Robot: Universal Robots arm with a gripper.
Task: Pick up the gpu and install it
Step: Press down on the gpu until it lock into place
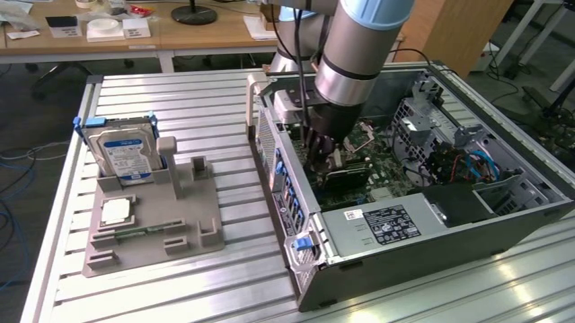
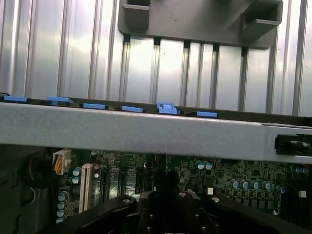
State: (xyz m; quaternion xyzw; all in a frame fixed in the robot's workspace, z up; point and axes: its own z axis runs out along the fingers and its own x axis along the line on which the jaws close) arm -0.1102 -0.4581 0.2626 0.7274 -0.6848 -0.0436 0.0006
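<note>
The arm reaches down into the open computer case (image 1: 409, 202), its hand (image 1: 325, 156) low over the motherboard (image 1: 382, 171). Just below the hand, the gpu (image 1: 346, 179) stands as a dark card on edge among the slots, its long axis running across the board from the case's rear wall toward the drive cage. The hand seems to touch the card's upper edge, though whether its fingers are apart, shut or clamped on it I cannot tell. On the ribbed surface (image 1: 180, 101), the grey holder (image 1: 153, 232) carries the hard drive (image 1: 124, 153) and CPU chip (image 1: 117, 212)
</note>
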